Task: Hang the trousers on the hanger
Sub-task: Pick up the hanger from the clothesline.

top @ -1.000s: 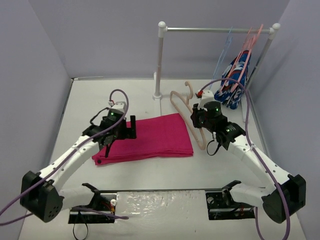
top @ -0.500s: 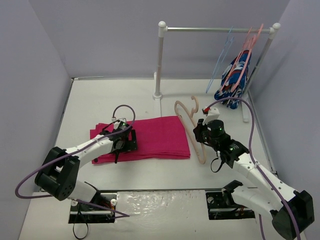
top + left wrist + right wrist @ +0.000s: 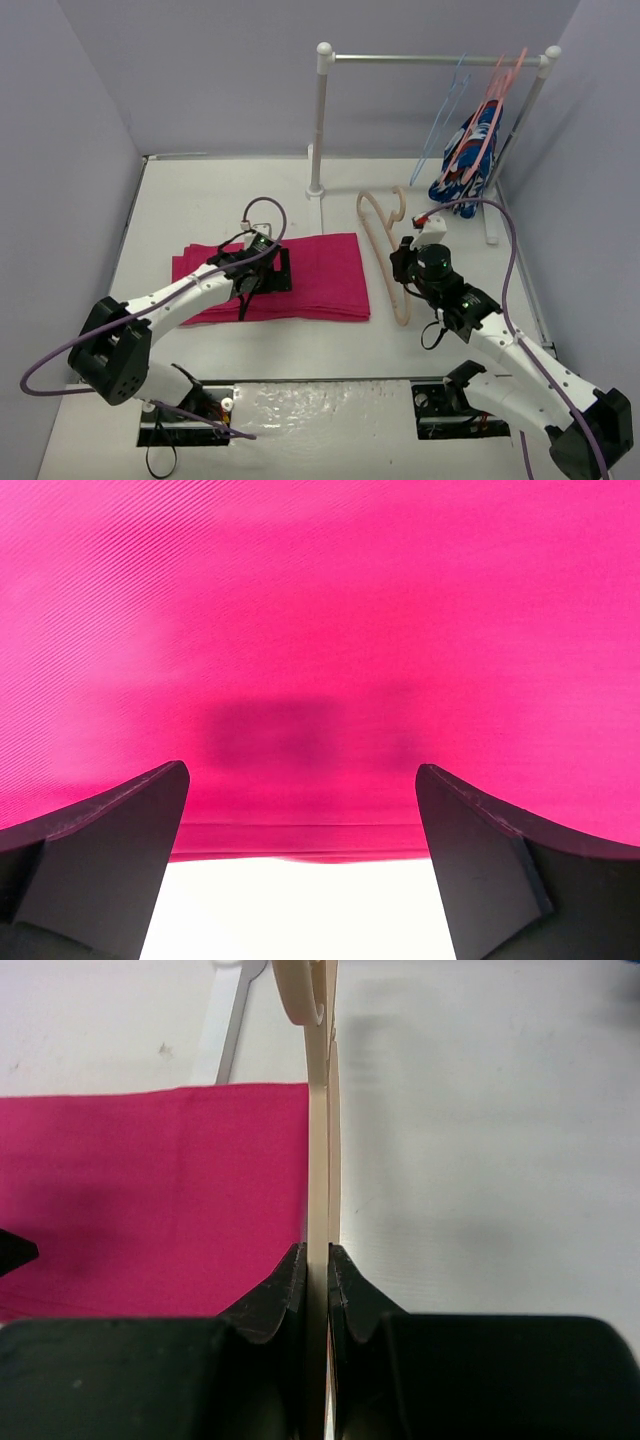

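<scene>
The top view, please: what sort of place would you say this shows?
Probably a robot test cell for clothes handling: a walled white table, a small clothes rail with hangers, and folded trousers.

Bright magenta-pink trousers (image 3: 320, 270) lie folded flat in front of the white rack post (image 3: 320, 120). The pale beige hanger (image 3: 320, 1140) sits front-right of that post, hook on the side away from it.

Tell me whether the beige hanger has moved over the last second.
Yes. Clamped in the right gripper, the hanger has slid toward the near edge and slightly right, away from the rack's left post.
</scene>
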Controlling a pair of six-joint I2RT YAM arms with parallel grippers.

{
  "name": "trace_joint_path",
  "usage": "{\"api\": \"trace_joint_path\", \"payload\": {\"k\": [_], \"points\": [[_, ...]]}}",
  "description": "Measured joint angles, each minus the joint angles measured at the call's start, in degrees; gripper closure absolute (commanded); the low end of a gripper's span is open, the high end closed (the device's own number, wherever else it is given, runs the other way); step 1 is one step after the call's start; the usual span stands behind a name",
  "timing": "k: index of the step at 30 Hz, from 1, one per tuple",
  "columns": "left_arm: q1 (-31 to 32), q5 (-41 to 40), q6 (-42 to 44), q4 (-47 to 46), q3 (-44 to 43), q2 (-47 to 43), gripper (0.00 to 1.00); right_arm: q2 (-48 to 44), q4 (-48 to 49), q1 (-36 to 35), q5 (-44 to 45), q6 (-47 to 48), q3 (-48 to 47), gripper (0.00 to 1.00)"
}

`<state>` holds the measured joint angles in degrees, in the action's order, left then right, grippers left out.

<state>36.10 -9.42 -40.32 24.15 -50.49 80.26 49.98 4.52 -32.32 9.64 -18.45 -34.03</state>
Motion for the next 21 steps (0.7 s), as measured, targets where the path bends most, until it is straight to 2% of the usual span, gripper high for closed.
{"api": "trace_joint_path", "payload": {"k": [5,13,21], "points": [[8.67,-2.09,-1.18,-1.09,-12.60,6.14,0.14,-1.73,-0.54,0.00,4.65,-0.95,0.02,1.00],[15.59,-2.39,-1.40,-3.45,-31.36,26.54,0.19,-2.60,-1.98,0.00,5.62,-3.07,2.05,1.00],[16.78,-2.29,-1.85,-4.13,-36.55,37.21,0.26,-5.85,-2.17,0.00,6.49,-5.67,5.15,1.00]]}}
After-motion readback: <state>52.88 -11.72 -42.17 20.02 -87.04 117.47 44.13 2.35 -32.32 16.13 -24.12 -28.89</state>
